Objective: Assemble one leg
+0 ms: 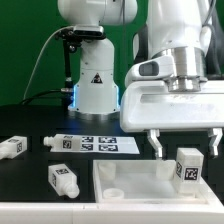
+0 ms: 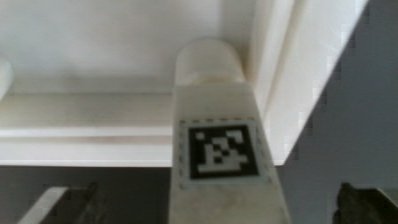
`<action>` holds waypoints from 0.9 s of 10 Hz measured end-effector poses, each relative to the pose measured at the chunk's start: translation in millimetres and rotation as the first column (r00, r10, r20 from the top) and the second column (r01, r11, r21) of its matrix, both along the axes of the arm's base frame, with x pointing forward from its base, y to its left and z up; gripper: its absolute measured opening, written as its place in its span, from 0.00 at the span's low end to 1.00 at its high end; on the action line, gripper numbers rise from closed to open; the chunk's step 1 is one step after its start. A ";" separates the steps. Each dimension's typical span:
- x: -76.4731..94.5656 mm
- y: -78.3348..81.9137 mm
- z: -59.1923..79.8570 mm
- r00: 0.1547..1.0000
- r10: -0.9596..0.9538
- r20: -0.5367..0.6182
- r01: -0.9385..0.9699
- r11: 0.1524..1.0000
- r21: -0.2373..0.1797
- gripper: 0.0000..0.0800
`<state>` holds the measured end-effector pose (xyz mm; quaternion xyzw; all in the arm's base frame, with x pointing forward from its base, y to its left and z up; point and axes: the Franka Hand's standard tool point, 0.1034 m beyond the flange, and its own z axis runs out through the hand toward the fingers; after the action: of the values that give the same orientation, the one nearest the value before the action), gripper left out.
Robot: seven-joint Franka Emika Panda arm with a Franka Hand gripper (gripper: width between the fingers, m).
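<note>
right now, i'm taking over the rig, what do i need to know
Gripper: open, one finger on each side of the leg, not touching it.
Leg: upright on the white panel, near its corner on the exterior view's right. Whether it is fully seated cannot be told.
Three other legs: loose off the panel, on the exterior view's left, near the marker board.
Done: leg stood on the panel.
Left: probably check that it is tight, then retract.
</note>
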<state>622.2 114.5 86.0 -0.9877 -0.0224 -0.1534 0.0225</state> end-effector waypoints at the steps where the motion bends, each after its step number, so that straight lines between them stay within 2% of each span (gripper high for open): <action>1: 5.1 -1.0 2.1 0.998 -0.002 -0.060 0.002 1.000 0.002 0.81; 3: 3.8 2.1 -4.1 0.979 -0.010 -0.202 0.011 1.000 0.003 0.81; 4: 9.9 3.1 -3.3 0.975 -0.009 -0.223 0.010 1.000 0.003 0.81; 6: 11.9 1.9 -3.5 0.975 -0.027 -0.220 0.028 1.000 0.004 0.80; 7: 11.9 1.7 -3.6 0.975 -0.027 -0.220 0.028 1.000 0.004 0.59; 8: 11.9 2.0 -3.6 0.973 -0.055 -0.222 0.058 0.998 0.008 0.59; 9: 12.0 1.3 -3.6 0.968 -0.111 -0.226 0.117 0.993 0.012 0.37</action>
<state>634.2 115.9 82.4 -0.9979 0.0391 -0.0422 0.0285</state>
